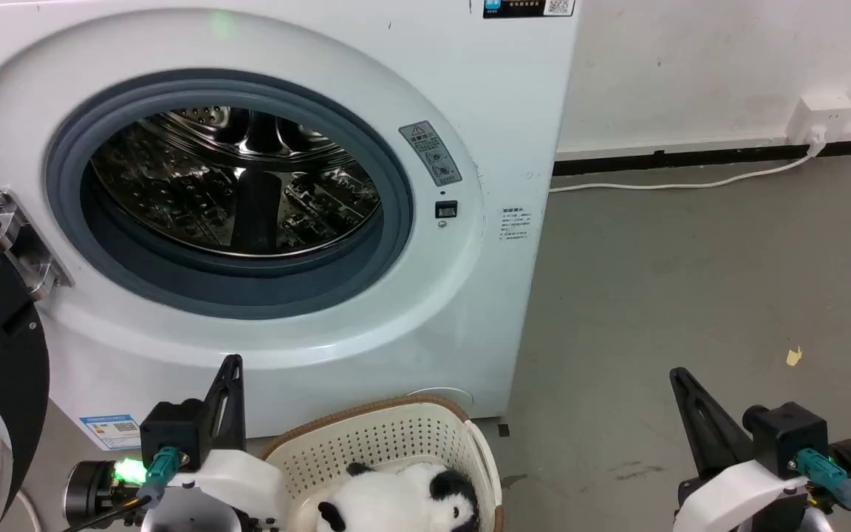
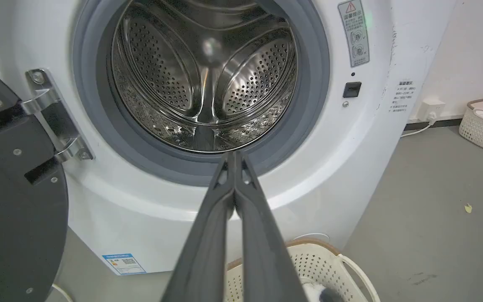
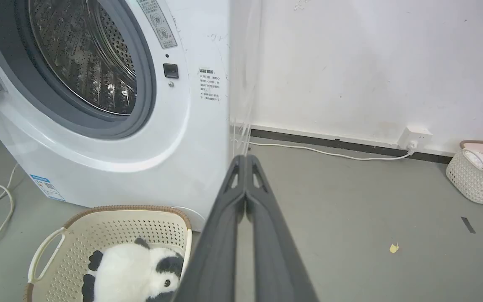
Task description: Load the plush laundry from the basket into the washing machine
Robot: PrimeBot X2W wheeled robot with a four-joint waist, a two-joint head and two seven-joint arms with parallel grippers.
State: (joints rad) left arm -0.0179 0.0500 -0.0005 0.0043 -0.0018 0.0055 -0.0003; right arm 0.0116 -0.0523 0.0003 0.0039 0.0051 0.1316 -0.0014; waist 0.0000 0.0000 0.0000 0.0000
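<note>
Down in the basket [image 3: 132,207] at the foot of the washing machine [image 1: 470,310] lies the plush panda [image 3: 128,268], and since my left gripper [image 2: 234,157] and right gripper [image 3: 245,159] are both pinched together and empty, descending unopened would likely just shove it aside.

Long dark tapered fingers [image 1: 230,391], white wrist shells [image 1: 241,473], black blocks [image 1: 787,436], teal cable plugs [image 1: 163,464].

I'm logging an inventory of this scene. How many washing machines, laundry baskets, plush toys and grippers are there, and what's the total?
Washing machine: 1
Laundry baskets: 2, the near basket and the far basket by the wall
Plush panda: 1
Grippers: 2, the left gripper and the right gripper, both shut
Total: 6
</note>
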